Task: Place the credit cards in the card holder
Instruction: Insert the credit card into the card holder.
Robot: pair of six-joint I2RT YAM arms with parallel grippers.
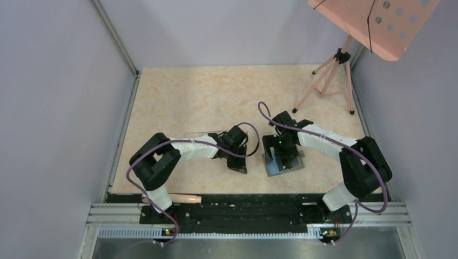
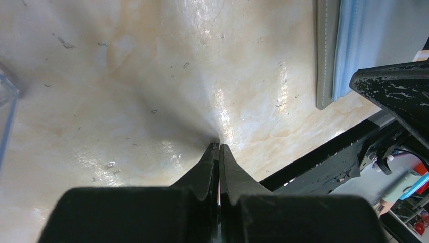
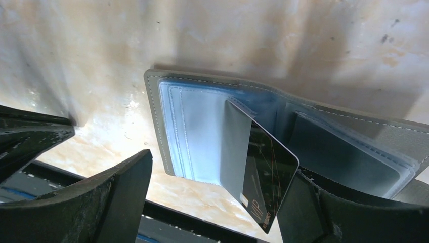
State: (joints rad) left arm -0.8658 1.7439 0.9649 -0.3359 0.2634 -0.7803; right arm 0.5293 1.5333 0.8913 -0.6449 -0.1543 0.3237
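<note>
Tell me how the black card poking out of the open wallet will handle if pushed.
The black card is probably stiff: it juts straight and unbent, tilted, from a sleeve of the wallet. Its smooth face likely slips under pressure. Thin and small, it's probably light and easily tipped.

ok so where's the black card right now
Right wrist view: the black card stands tilted, half out of a middle sleeve of the open card holder, between the right pincer's spread fingers, on the table's right side.
</note>
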